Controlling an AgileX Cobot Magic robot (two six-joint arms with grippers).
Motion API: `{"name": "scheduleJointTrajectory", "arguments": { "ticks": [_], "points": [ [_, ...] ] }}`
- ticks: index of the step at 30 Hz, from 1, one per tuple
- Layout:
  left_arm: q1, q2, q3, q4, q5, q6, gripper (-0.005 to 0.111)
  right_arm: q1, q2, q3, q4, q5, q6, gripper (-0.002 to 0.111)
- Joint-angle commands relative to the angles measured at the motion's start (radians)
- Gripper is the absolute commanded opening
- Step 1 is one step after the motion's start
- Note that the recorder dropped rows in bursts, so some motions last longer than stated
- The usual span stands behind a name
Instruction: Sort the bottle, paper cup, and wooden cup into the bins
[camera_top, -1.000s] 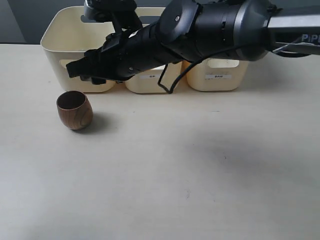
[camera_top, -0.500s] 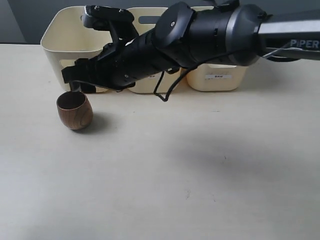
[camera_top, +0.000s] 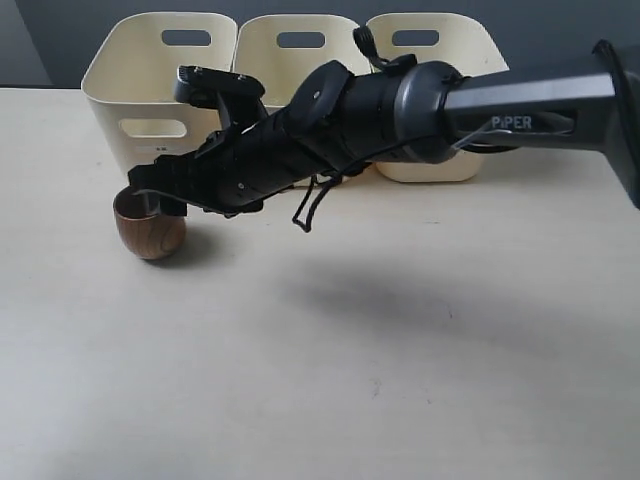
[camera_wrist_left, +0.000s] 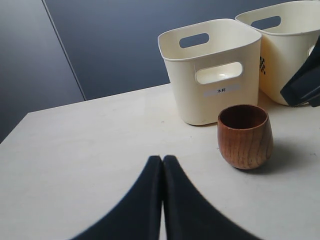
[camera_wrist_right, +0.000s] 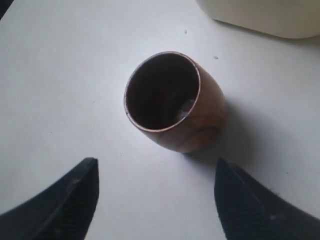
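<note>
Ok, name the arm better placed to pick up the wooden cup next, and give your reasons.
Right. The right gripper is open, its fingers spread with the wooden cup just ahead between them, and it has reached the cup in the exterior view. The left gripper is shut and sits farther back from the cup.

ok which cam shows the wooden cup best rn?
Left wrist view: the wooden cup stands upright and unobstructed, with its full side, rim and grain visible. Right wrist view looks down into it between the right gripper's open fingers. In the exterior view the arm covers part of its rim.
</note>
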Motion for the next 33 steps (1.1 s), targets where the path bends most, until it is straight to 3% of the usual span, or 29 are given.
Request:
{"name": "scheduleJointTrajectory", "arguments": {
  "ticks": [1,33],
  "points": [
    [-0.003,-0.005,0.001,0.000,-0.007,-0.002,0.000,0.001,0.028,-0.045,0.018,0.023,-0.008,0.064],
    [-0.003,-0.005,0.001,0.000,-0.007,-0.002,0.000,0.001,0.136,-0.119,0.111,-0.013,-0.008,0.064]
  ]
}}
